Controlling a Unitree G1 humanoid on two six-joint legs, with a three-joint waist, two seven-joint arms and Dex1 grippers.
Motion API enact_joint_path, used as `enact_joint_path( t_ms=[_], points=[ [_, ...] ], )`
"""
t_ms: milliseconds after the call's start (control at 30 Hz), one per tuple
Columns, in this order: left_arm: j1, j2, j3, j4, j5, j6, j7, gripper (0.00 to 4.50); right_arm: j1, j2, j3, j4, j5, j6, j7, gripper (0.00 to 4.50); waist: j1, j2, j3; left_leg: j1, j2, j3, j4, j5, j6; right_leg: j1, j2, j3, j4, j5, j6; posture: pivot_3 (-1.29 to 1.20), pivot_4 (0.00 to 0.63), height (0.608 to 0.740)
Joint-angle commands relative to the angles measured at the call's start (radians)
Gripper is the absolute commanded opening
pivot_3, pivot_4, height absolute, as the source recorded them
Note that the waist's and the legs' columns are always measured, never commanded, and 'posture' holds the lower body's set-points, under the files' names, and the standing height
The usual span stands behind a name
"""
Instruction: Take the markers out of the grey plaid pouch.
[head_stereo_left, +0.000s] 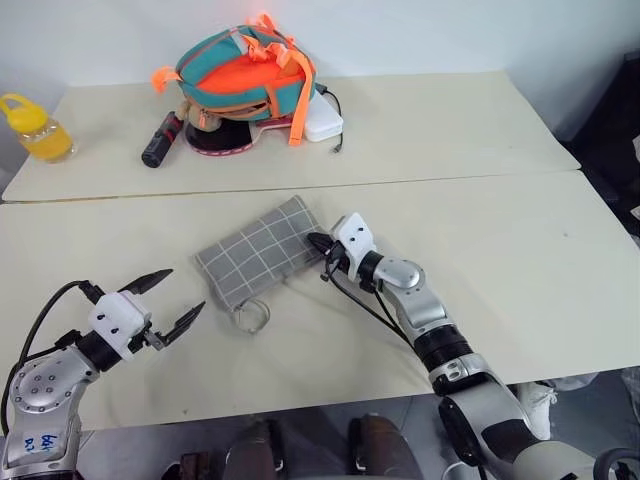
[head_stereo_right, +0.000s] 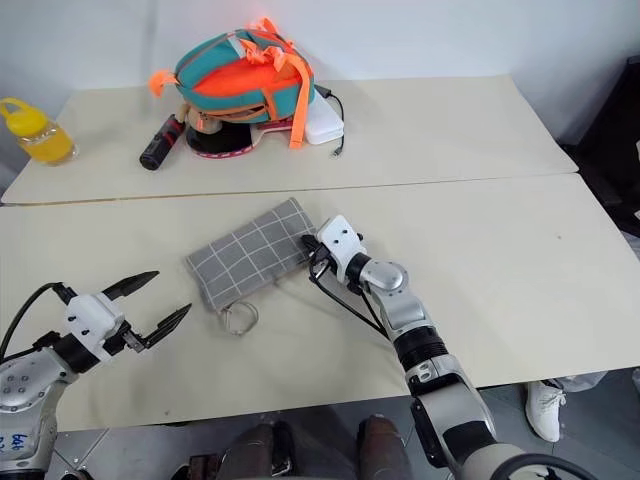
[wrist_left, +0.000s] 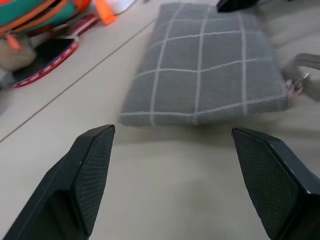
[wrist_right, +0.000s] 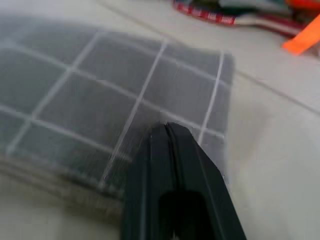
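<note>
Pouch work is being started with the grey plaid pouch (head_stereo_left: 262, 259) lying flat near the middle of the near table (head_stereo_left: 520, 270), slanted, with its small ring loop (head_stereo_left: 254, 316) at the end nearer to the robot. The zip seems to be closed, though this is hard to judge from above, and markers are not being seen anywhere outside the pouch.

The right gripper (head_stereo_left: 320, 243) is being held level at the far right corner of the pouch, its two black fingers pressed together with nothing visibly between them; in the right wrist view the tips are lying over the edge of the fabric, perhaps touching it. The left gripper (head_stereo_left: 166, 301) is being kept spread wide, empty, apart from the pouch on its left side and pointing toward it.

For this step to be done well, the far end should be pinned or pinched firmly by the right fingers, so that the pouch is not being dragged over the table. The ring end should then be approached low by the left gripper, and only the loop or zip pull should be pinched, not the fabric below it.
</note>
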Motion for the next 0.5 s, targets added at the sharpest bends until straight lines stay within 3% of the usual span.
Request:
enact_joint_path(
  t_ms=[33, 500],
  points=[
    [-0.01, 0.018, -0.049, 0.029, 0.078, -0.076, 0.0, 3.97, 0.015, -0.013, 0.003, 0.004, -0.01, 0.019, 0.002, 0.02, -0.002, 0.0, 0.0, 0.0, 0.0, 0.0, 0.0, 0.0, 0.0, 0.0, 0.0, 0.0, 0.0, 0.0, 0.0, 0.0, 0.15, 0.74],
    [-0.182, 0.028, -0.226, 0.23, 0.324, -0.288, 0.115, 3.97, 0.021, -0.036, -0.004, -0.022, -0.003, 0.02, 0.001, 0.02, 0.002, 0.0, -0.002, 0.001, 0.0, 0.0, 0.001, 0.001, 0.0, 0.001, -0.001, 0.0, 0.001, 0.0, 0.0, 0.0, 0.15, 0.74]
  ],
)
